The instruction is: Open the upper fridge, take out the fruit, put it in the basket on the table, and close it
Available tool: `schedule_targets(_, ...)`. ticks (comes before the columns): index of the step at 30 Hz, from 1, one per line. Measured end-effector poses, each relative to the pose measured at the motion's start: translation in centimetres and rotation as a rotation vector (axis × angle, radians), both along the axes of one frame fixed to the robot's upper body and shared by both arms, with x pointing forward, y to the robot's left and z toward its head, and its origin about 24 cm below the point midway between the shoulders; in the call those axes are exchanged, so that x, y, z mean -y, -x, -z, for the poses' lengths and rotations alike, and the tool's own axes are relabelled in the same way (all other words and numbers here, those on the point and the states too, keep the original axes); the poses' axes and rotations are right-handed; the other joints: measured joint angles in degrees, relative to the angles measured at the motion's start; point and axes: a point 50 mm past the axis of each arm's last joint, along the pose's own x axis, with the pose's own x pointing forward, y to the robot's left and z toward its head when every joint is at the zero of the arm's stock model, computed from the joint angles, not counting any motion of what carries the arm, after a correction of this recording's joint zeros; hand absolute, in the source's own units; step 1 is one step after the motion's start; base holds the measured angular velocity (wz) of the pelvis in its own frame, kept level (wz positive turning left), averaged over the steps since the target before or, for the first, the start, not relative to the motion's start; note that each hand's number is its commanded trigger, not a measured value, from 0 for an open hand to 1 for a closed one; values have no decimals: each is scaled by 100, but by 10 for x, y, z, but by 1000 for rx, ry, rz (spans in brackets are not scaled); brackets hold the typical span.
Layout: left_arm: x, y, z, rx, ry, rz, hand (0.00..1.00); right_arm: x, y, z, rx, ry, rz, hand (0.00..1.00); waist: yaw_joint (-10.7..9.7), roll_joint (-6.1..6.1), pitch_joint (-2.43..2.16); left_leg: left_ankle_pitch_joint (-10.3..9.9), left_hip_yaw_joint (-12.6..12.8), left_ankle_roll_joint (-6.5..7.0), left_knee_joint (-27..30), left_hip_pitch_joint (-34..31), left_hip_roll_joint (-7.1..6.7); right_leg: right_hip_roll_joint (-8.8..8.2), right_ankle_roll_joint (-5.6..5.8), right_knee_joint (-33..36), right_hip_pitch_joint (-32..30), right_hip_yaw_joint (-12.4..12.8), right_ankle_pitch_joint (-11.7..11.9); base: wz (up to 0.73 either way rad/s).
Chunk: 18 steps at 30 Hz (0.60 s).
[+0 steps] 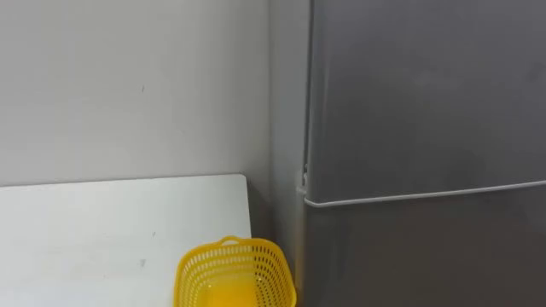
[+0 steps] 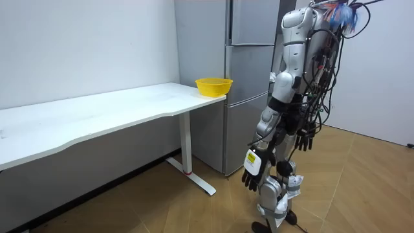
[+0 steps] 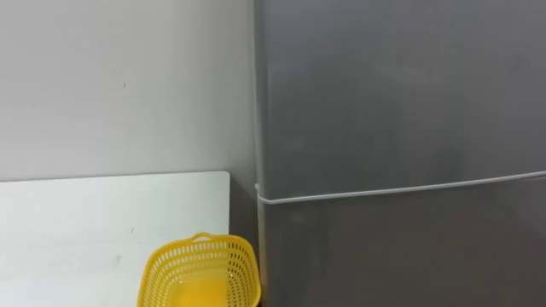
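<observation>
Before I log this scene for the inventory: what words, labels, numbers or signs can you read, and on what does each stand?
None can be read.
Fridge doors: plain grey, no label or sign.
Yellow basket, white table, wall: no print.
Left hand, the small tag at its back: too small to read.

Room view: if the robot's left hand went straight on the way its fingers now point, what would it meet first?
Most likely the wooden floor: the left hand hangs at the robot's side with fingers pointing down, and nothing shows beneath them.
</observation>
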Motion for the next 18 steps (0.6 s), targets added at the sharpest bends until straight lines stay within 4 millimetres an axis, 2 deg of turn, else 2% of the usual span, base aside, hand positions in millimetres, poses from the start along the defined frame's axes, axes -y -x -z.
schedule_targets(12,-7,-5,-1,12,-29,-29,0,6,-3,-1,-6,39,-16,0,9,-42,-6,0,-9,0,8,-34,-1,-2,-3,21,-46,-5,-2,0)
schedule_targets(18,-7,-1,-1,-7,-29,-33,0,7,-4,-1,-6,44,-21,0,20,-56,-3,0,-9,0,-10,-24,-1,0,-4,10,-35,-7,-4,0)
